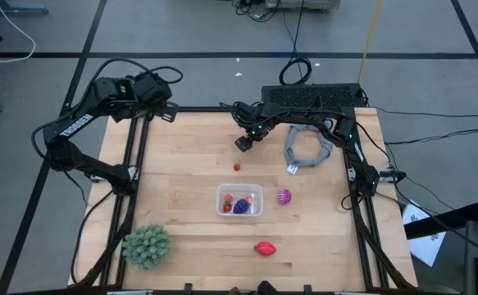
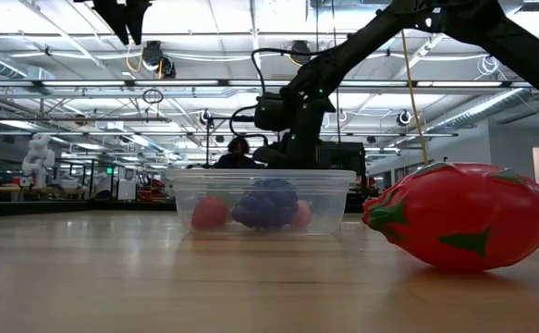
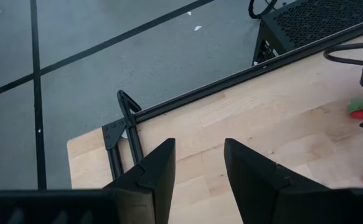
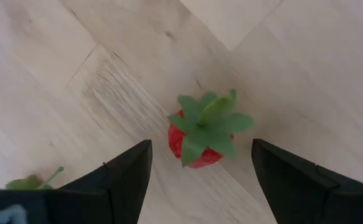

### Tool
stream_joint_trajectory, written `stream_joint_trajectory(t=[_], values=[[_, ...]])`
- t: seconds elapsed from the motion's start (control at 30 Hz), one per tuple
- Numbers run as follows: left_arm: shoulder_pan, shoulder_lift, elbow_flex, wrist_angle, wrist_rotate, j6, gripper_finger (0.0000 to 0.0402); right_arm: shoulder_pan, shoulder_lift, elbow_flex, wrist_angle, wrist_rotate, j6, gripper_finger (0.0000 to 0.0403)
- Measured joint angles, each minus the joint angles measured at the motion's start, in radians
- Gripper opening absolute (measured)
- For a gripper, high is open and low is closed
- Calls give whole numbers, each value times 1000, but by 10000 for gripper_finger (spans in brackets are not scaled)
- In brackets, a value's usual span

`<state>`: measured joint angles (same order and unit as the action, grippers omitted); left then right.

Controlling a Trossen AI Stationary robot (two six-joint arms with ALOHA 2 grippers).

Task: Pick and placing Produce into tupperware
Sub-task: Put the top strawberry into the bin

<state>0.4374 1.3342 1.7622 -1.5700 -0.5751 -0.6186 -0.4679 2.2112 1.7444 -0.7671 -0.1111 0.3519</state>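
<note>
From above, the right gripper (image 1: 244, 141) hangs over the far middle of the table (image 1: 181, 147), just beyond a small red berry (image 1: 237, 167). The tupperware (image 1: 239, 200) sits centre, holding a purple fruit (image 1: 241, 206); a magenta fruit (image 1: 284, 197) lies right, a red oval (image 1: 264, 247) nearer. The left gripper (image 1: 166, 111) waits at the far-left edge.

Low down, the tub's contents show through its wall.

The left wrist shows spread fingers (image 3: 162, 168), empty.

The right wrist shows fingers (image 4: 128, 174) spread either side of a strawberry (image 4: 200, 134).
</note>
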Motion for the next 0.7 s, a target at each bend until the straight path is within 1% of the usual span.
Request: stream_joint_trajectory(t=[0.27, 0.4, 0.7], values=[[0, 0, 0, 3, -2, 0, 143, 0, 0, -1, 37, -4, -4, 267], [0, 0, 0, 3, -2, 0, 143, 1, 0, -1, 38, -25, -5, 265], [0, 0, 0, 3, -2, 1, 143, 1, 0, -1, 42, -26, -5, 222]])
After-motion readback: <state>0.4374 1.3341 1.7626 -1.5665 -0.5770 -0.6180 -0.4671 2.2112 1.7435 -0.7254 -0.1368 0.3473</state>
